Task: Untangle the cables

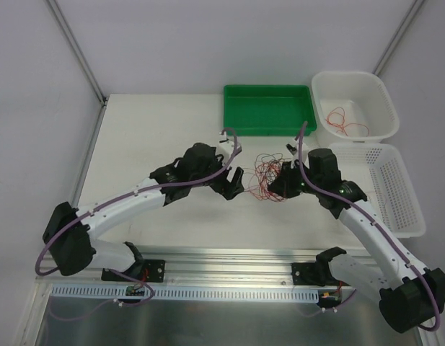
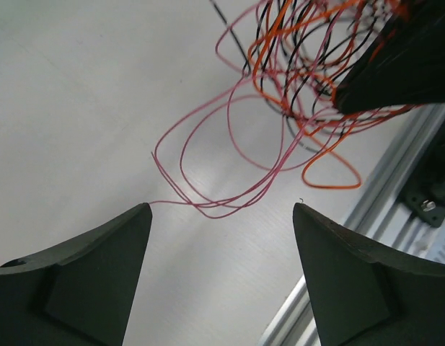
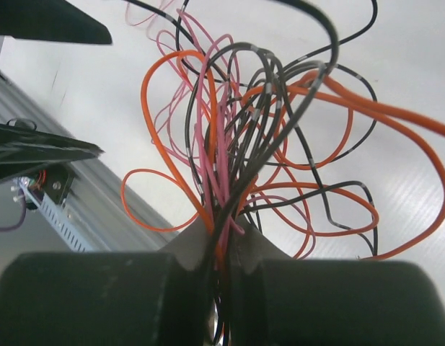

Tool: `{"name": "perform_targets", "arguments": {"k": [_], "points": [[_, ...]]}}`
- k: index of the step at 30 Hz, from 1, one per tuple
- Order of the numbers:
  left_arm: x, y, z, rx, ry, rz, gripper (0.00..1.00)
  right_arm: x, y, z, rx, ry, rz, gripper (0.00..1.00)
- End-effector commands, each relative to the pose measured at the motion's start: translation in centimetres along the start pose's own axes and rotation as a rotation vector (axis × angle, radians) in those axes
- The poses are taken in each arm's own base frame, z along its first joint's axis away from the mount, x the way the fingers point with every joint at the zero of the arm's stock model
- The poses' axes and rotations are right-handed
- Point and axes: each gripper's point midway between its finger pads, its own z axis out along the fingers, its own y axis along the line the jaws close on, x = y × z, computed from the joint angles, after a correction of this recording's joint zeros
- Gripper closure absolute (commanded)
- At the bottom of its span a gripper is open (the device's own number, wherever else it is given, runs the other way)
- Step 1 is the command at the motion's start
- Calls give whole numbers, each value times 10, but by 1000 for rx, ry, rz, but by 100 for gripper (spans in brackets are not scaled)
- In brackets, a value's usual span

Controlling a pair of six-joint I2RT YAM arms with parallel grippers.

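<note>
A tangle of very thin red, orange, pink and dark grey cables (image 1: 267, 175) hangs above the middle of the white tabletop (image 1: 157, 137), between the two arms. The right gripper (image 3: 221, 244) is at the tangle's right side with its black fingers (image 3: 337, 299) pressed together on a bundle of strands, and loops fan out from the pinch. The left gripper (image 2: 222, 207) sits just left of the tangle with its dark fingers (image 2: 99, 274) spread wide and holding nothing. A pink loop hangs in the air in front of the gap, and one strand runs to a fingertip; I cannot tell whether it touches. At the far edge sits a rectangular green plastic tray (image 1: 267, 89). To its right is a white plastic tub (image 1: 350, 74) holding a separate red cable (image 1: 342, 120). Nearer than the tub is a white perforated basket (image 1: 412, 198).
</note>
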Motion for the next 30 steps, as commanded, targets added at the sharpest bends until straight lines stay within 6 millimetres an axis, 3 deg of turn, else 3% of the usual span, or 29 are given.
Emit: {"name": "perform_targets", "arguments": {"k": [1,6,10,15,19,22,23,30], "points": [[-26,-9,-30,-11,-149,-171,20,-10,27,2,-96,-43,-82,98],[-29,-17,-39,33,-216,-256,24,-9,48,14,-151,-51,-87,98],[-17,-19,-27,41,-178,-347,27,-8,64,24,-172,-63,-110,97],[-17,-17,-15,43,-200,-411,31,-4,79,32,-199,-58,-122,97],[-15,-15,-8,40,-217,-460,44,1,91,37,-225,-49,-131,95],[-16,-12,-10,31,-245,-463,82,8,88,40,-211,-33,-130,93],[-15,-9,-11,14,-250,-461,100,9,86,40,-205,-33,-128,93],[1,34,-34,-217,-268,-423,100,23,49,35,-29,-26,-114,82]]}}
